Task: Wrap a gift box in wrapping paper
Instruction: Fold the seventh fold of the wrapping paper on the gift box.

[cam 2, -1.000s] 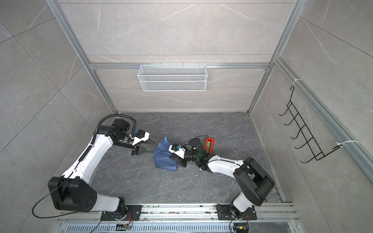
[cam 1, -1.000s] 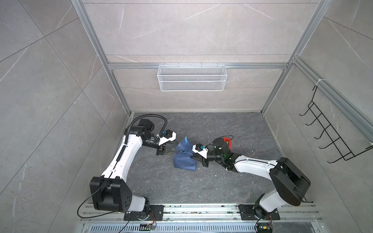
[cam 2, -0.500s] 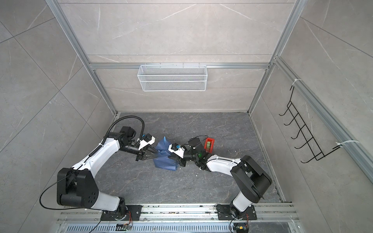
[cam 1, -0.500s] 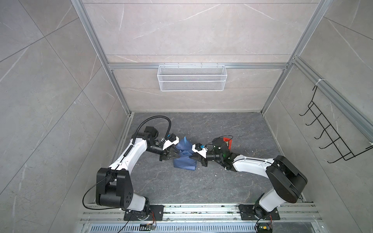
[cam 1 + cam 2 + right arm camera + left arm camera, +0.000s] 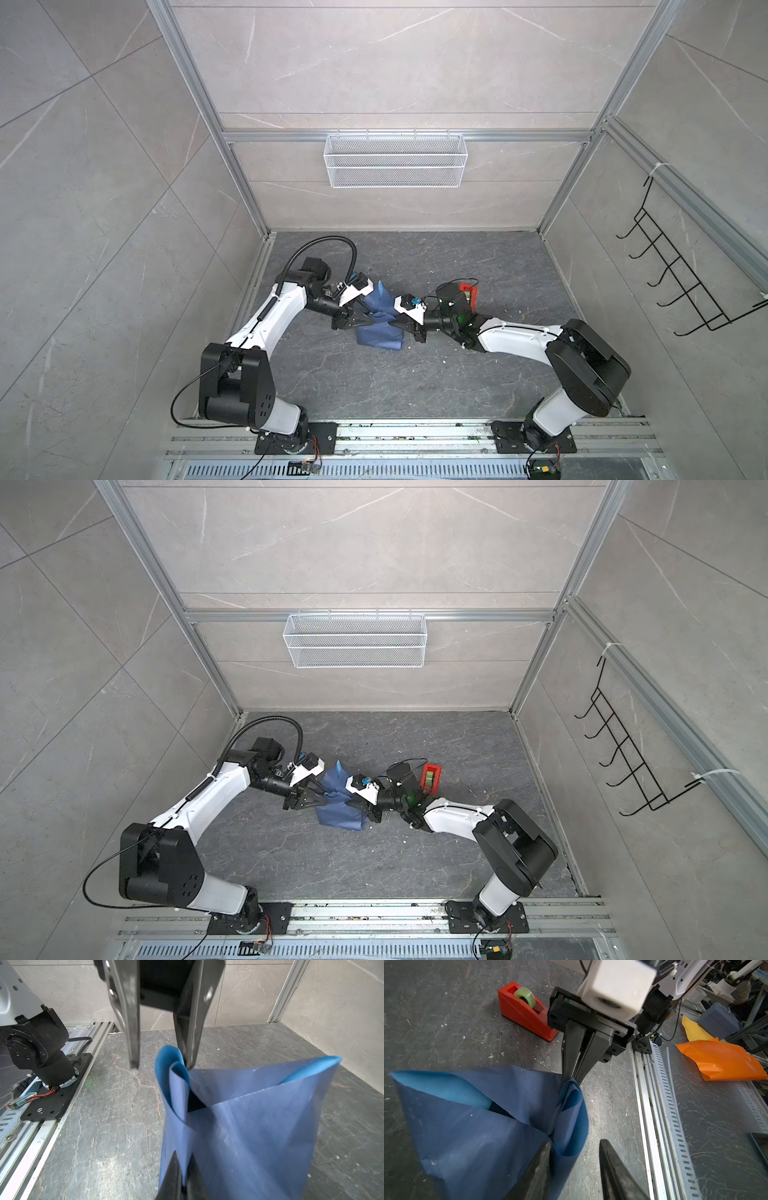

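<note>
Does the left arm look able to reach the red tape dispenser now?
Probably not directly: the wrapping paper and the right pincer, shut on it, stand between the left pincer and the tape dispenser.

It was a robot lab, a test cell. A metal frame (image 5: 291,136) held grey panels (image 5: 395,62) on three sides. A wire basket (image 5: 395,166) hung on the back panel. The left arm (image 5: 274,316) and the right arm (image 5: 515,338) were bolted to a rail (image 5: 415,436). Beyond the rail lay another bench (image 5: 716,1126) with orange paper (image 5: 720,1059) and a grey box (image 5: 718,1020).
</note>
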Action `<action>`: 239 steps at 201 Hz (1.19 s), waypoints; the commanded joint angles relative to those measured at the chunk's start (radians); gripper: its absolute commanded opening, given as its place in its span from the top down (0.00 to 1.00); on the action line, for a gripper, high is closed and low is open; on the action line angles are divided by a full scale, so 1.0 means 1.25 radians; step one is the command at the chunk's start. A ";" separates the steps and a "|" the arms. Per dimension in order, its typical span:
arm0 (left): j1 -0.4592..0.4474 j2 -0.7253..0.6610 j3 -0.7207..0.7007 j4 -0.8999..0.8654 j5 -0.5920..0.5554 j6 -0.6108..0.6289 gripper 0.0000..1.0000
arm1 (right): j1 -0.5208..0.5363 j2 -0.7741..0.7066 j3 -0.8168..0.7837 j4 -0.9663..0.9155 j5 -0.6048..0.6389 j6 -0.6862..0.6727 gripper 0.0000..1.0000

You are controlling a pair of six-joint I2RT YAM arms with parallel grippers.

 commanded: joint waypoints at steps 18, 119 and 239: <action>0.045 -0.059 0.000 -0.045 -0.006 0.024 0.55 | -0.002 0.037 -0.009 -0.050 0.011 0.017 0.90; -0.009 -0.002 -0.075 0.141 -0.003 -0.077 0.60 | -0.001 0.013 -0.012 -0.063 0.016 0.019 0.90; -0.008 0.026 -0.112 0.305 -0.063 -0.270 0.98 | 0.000 -0.030 0.026 -0.051 0.009 0.045 0.76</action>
